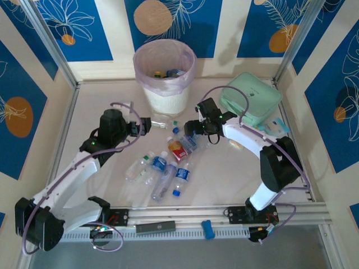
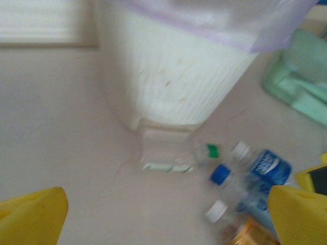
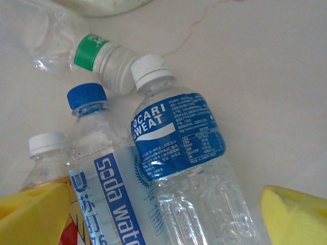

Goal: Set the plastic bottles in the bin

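Note:
The white bin (image 1: 164, 95) with a pink liner stands at the back, and a few bottles (image 1: 168, 73) lie inside it. Several plastic bottles (image 1: 160, 168) lie mid-table. My left gripper (image 1: 147, 124) is open, its yellow fingertips (image 2: 33, 217) wide apart above bare table. Ahead of it a clear green-capped bottle (image 2: 173, 153) lies against the bin (image 2: 168, 76). My right gripper (image 1: 190, 133) is open and straddles a Pocari Sweat bottle (image 3: 176, 138) and a soda water bottle (image 3: 102, 178). A red-labelled bottle (image 3: 43, 153) lies beside its left finger.
A mint green zip pouch (image 1: 249, 100) lies at the back right with small packets (image 1: 277, 126) near it. The two grippers are close together in front of the bin. A blue piece (image 1: 208, 228) and a black bar (image 1: 156, 227) sit on the front rail.

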